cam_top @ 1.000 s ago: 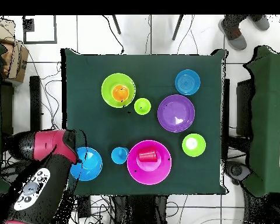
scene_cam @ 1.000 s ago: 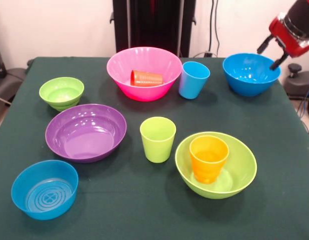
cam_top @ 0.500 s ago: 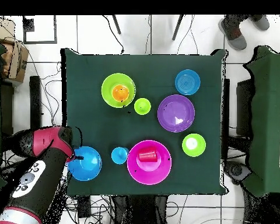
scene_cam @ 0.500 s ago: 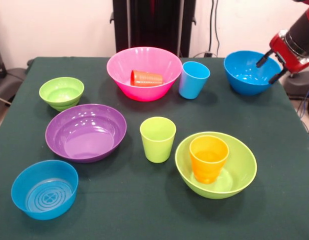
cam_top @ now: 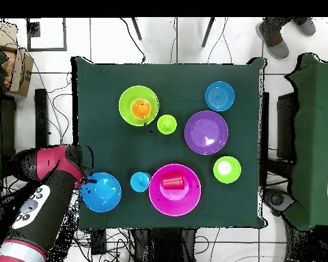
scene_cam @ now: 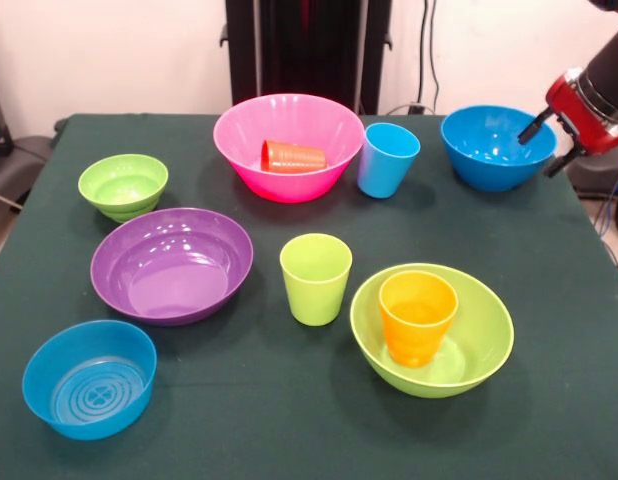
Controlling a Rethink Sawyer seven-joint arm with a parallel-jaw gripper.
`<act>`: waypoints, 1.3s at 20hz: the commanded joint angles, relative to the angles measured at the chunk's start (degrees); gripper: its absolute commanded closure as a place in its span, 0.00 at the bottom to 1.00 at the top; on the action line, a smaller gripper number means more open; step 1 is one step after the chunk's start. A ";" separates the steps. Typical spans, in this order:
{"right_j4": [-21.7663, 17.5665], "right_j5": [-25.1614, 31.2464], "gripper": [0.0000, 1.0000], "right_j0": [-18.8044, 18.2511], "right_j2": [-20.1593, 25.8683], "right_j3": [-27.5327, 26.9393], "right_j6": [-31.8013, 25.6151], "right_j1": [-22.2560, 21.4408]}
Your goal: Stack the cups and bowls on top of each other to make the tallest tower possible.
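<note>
- The claw (scene_cam: 548, 147) sat at the right rim of the large blue bowl (scene_cam: 492, 147) — one finger reached over the rim into the bowl, the other stayed outside it, so the fingers were spread astride the bowl wall. Whether they pressed on the rim cannot be told.
- The large blue bowl stood upright on the green counter (scene_cam: 289, 420), at the far right corner in the front view.
- Landmark for all positions below, in front-view terms: the large pink bowl (scene_cam: 289, 140), at the far centre of the counter.
- The red cup (scene_cam: 293, 156) lay on its side inside the pink bowl.
- The light blue cup (scene_cam: 387, 158) stood upright just beside the pink bowl's right flank, between it and the large blue bowl.
- The small lime green bowl (scene_cam: 123, 184) stood to the left of the pink bowl and slightly nearer the camera.
- The large purple bowl (scene_cam: 172, 262) stood in front of the pink bowl, offset left.
- The lime green cup (scene_cam: 315, 277) stood upright directly in front of the pink bowl, apart from every other item.
- The large lime green bowl (scene_cam: 474, 345) stood in front and to the right — the orange cup (scene_cam: 417, 316) stood upright inside it.
- The small blue bowl (scene_cam: 89, 377), with rings in its base, stood farthest from the pink bowl, at the near left corner.
</note>
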 commanded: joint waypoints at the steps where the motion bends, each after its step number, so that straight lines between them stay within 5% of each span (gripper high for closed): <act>1: 2.02 2.94 0.00 -0.20 3.54 -3.19 12.83 2.11; 10: 2.39 1.48 0.00 -0.21 4.08 -2.39 12.08 2.19; 26: 5.43 -12.34 0.00 1.71 7.93 13.04 7.81 -2.00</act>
